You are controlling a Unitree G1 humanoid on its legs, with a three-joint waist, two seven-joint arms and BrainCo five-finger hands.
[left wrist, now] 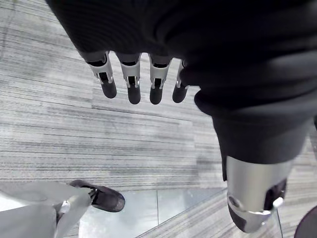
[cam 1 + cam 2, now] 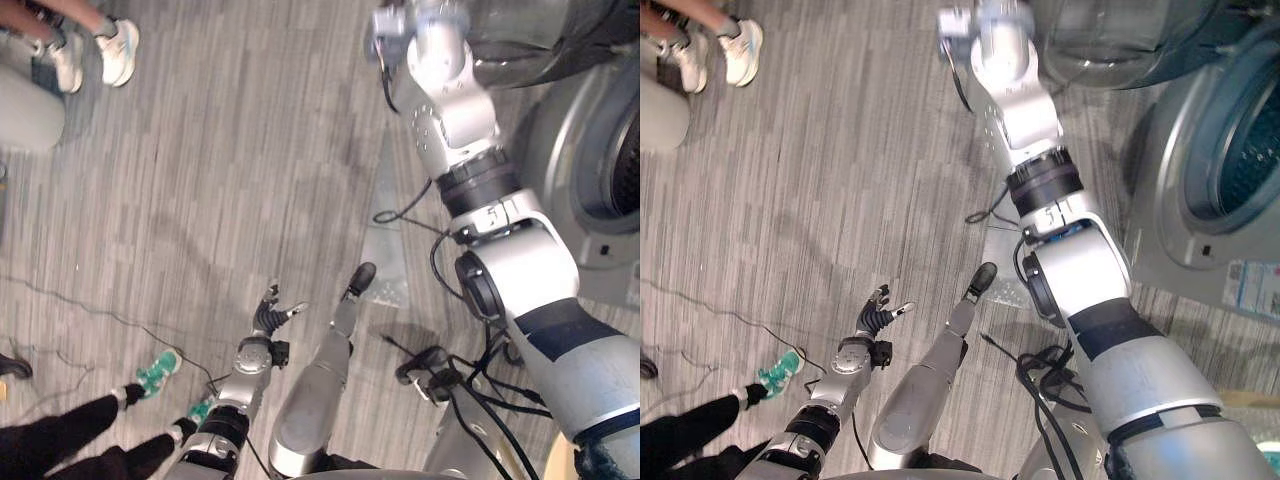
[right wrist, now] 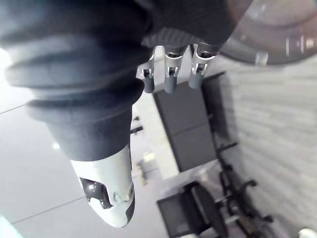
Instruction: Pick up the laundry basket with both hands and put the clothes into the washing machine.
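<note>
My left hand (image 2: pixel 270 316) hangs low over the grey carpet at the lower middle, open, with its fingers spread and nothing in it. In its wrist view the fingers (image 1: pixel 133 82) are straight above bare floor. My right arm stretches far forward beside the washing machine (image 2: pixel 1200 210), which stands at the right with its round drum opening (image 2: pixel 1250 150) showing. The machine's clear round door (image 2: pixel 1110 40) is swung open at the top. My right hand (image 3: pixel 168 74) has straight fingers and holds nothing, and the door's rim (image 3: pixel 277 39) lies just past them.
A person's white sneakers (image 2: pixel 95 50) stand at the far left. Another person in dark trousers and teal sneakers (image 2: pixel 155 370) is at the lower left. A grey rounded object (image 2: pixel 25 115) sits at the left edge. A pale floor plate (image 2: pixel 385 265) lies beside the machine.
</note>
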